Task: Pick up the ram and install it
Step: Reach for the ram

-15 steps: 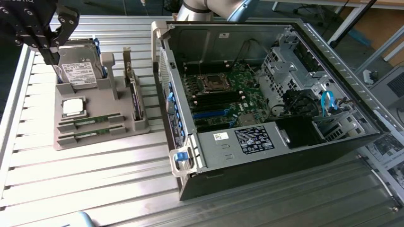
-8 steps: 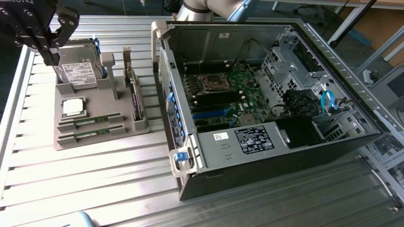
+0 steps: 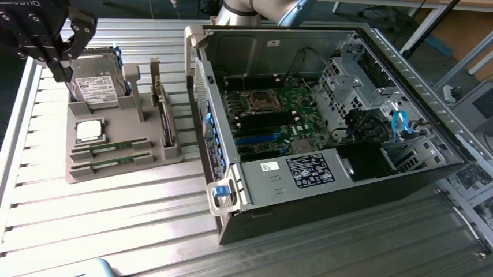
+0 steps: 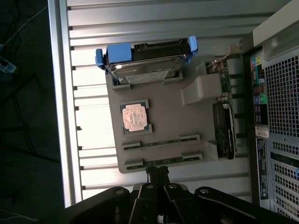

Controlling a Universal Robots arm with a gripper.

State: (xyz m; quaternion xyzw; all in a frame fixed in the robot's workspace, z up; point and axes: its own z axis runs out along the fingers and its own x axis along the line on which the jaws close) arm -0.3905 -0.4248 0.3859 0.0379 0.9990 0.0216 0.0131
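The gripper [image 3: 60, 63] hangs in the upper left of the exterior view, raised well above the grey tray [image 3: 115, 184]. Its fingers are pressed together and hold nothing; the wrist view shows the closed tips [image 4: 158, 171] bare. The ram [image 3: 115, 164] stands on edge in the tray's outermost slot, in the exterior view's lower left. It lies below the claw and well apart from it. Its long axis runs across the frame, rising slightly toward the exterior view's right, parallel to the tray's near edge. In the wrist view the ram [image 4: 161, 161] is the part closest to the fingertips, so I judge it the likelier target. A second stick [image 3: 110, 149] sits in the next slot, parallel and just beside it, and could be the target instead. Beyond the sticks on the same tray are the square processor chip [image 3: 89, 130] and the hard drive [image 3: 96, 86] in its blue bracket. An expansion card [image 3: 165, 124] stands upright along the tray's side toward the exterior view's right. The open computer case [image 3: 231, 173] fills the centre and right of the frame, with its motherboard [image 3: 273, 109] exposed. The neighbouring stick and the slot walls crowd the ram's flat faces, so closed fingers cannot straddle it as they stand.
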